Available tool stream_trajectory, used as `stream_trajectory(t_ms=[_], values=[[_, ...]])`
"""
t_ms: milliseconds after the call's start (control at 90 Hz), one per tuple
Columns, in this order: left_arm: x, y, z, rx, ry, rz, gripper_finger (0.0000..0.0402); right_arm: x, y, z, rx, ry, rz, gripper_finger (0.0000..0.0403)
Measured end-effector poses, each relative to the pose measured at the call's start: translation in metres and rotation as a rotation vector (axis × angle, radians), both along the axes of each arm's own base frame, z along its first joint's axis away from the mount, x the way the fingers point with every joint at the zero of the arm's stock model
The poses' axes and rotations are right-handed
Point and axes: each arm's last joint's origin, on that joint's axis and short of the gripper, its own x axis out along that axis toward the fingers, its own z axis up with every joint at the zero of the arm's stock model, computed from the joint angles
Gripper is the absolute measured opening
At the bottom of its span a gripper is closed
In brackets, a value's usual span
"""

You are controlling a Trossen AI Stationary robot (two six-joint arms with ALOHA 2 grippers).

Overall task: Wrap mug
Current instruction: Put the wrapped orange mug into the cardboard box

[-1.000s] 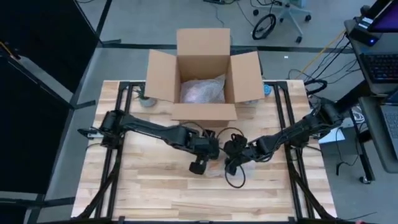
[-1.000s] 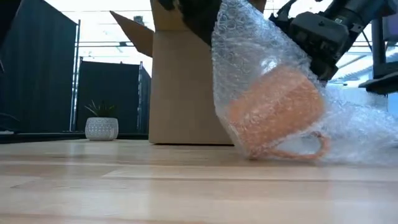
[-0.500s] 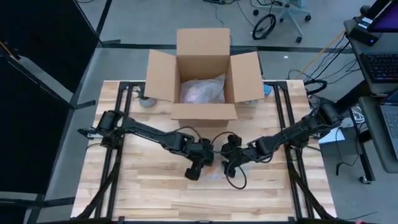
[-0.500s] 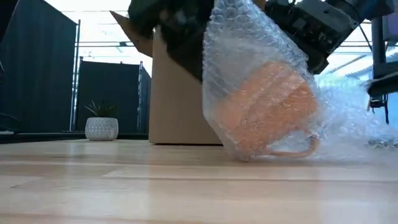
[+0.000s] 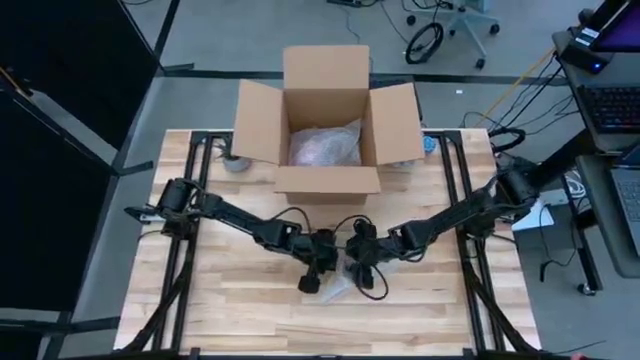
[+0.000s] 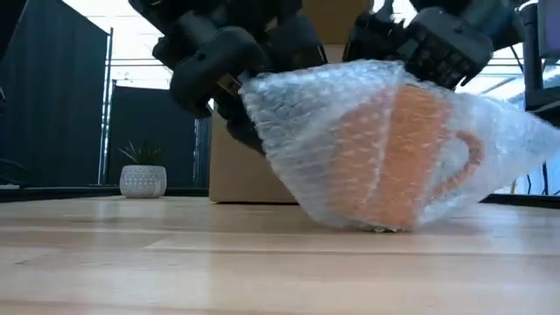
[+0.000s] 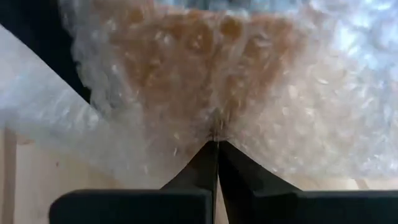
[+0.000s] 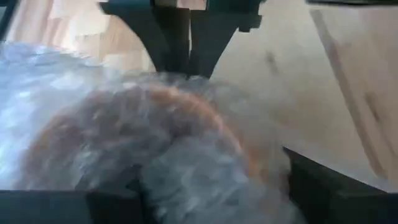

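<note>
An orange mug (image 6: pixel 398 153) wrapped in clear bubble wrap (image 6: pixel 297 131) sits at the table's middle, toward the near edge (image 5: pixel 338 285). It stands roughly upright, its handle (image 6: pixel 468 157) pointing toward the table's right. My left gripper (image 5: pixel 318 272) is at its left side, shut on the wrap (image 7: pixel 216 144). My right gripper (image 5: pixel 355 264) comes from the right and above, and its fingers straddle the wrapped mug (image 8: pixel 205 180). My left gripper pinches a gathered fold of bubble wrap (image 7: pixel 214 127) between its two fingers, right against the mug's side. It comes slanting down from the table's left. The wrap fans out slack from the pinch. My right gripper has the wrapped mug's body (image 8: pixel 155 137) between its two spread fingers (image 8: pixel 314 186), through the wrap. It comes slanting down from the table's right. The bundle's underside (image 6: pixel 376 226) is on the table.
An open cardboard box (image 5: pixel 330 120) stands at the far middle, with another bubble-wrapped bundle (image 5: pixel 325 146) inside. A small white planter (image 6: pixel 143 179) stands at the far left by the box. Bare wood lies to the near left and near right.
Both grippers have gone toward the table's near edge and a little left, lowering over the bundle. The wrapped mug has rolled: its handle, earlier down on the table, now points right. The wrap that stood tall above the mug now lies folded over it toward the left.
</note>
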Motion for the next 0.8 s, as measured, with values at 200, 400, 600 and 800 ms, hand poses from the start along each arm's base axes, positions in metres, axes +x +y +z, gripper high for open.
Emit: stream_trajectory(t_ms=[200, 400, 600, 800], values=[[-0.001, 0.001, -0.001, 0.016, 0.007, 0.012, 0.0000, 0.016, -0.010, -0.015, 0.093, 0.152, 0.010, 0.0151], [-0.005, -0.003, 0.002, 0.016, 0.044, 0.018, 0.0000, 0.015, -0.001, -0.013, 0.101, 0.189, 0.032, 0.0054], [-0.020, -0.017, 0.032, 0.041, 0.041, 0.057, 0.0000, -0.007, 0.021, 0.018, 0.093, 0.140, 0.125, 0.0052], [-0.046, -0.034, 0.077, 0.069, -0.037, 0.061, 0.0000, -0.023, 0.040, 0.099, 0.086, -0.162, 0.231, 0.0017]])
